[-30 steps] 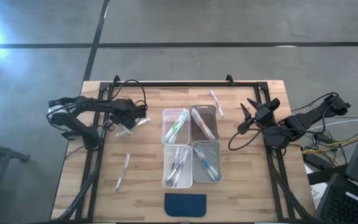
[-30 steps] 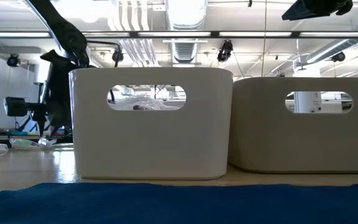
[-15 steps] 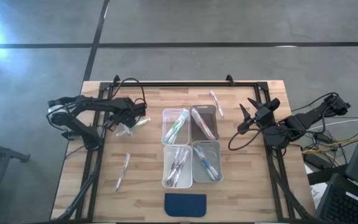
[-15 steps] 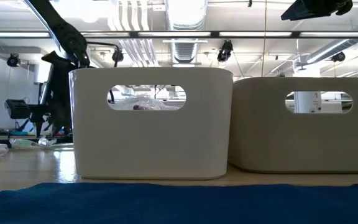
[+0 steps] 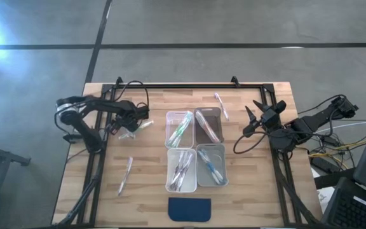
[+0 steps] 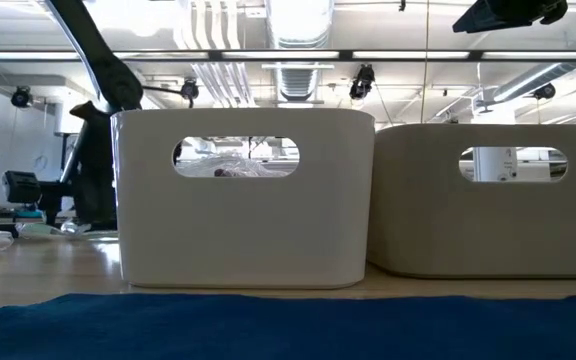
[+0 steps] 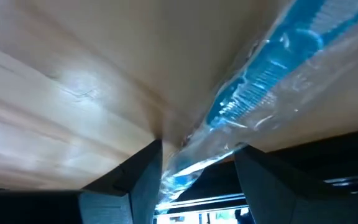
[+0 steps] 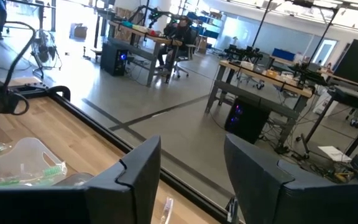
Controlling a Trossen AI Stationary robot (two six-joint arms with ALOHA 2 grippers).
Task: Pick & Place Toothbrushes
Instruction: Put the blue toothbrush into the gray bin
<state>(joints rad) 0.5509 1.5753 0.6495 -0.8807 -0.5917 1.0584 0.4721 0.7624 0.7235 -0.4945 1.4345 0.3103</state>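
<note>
A blue toothbrush in a clear wrapper [image 5: 138, 127] lies flat on the wooden table, left of the bins. My left gripper [image 5: 127, 130] is low over its near end, open. In the left wrist view the wrapped toothbrush [image 7: 260, 81] runs from between the two fingers [image 7: 135, 180] away across the wood. My right gripper [image 5: 254, 116] hangs raised at the table's right side, open, with nothing between its fingers [image 8: 138, 180]. Two more toothbrushes lie loose on the table, one near the left front [image 5: 124, 175], one behind the bins [image 5: 221, 105]. My left gripper points steeply down with one finger on each side of the wrapper's near end [image 7: 185, 171]. The toothbrush lies flat on the table. Whether a finger touches the wrapper, I cannot tell.
Four clear bins [image 5: 196, 147] stand in a block at the table's middle, each with toothbrushes inside; the low view shows two of them [image 6: 243, 240]. A dark blue pad [image 5: 189, 208] lies at the near edge. A black rail [image 5: 189, 86] runs along the far edge.
My left gripper has come down a little toward the wrapped toothbrush. The toothbrush has stayed where it lay.
</note>
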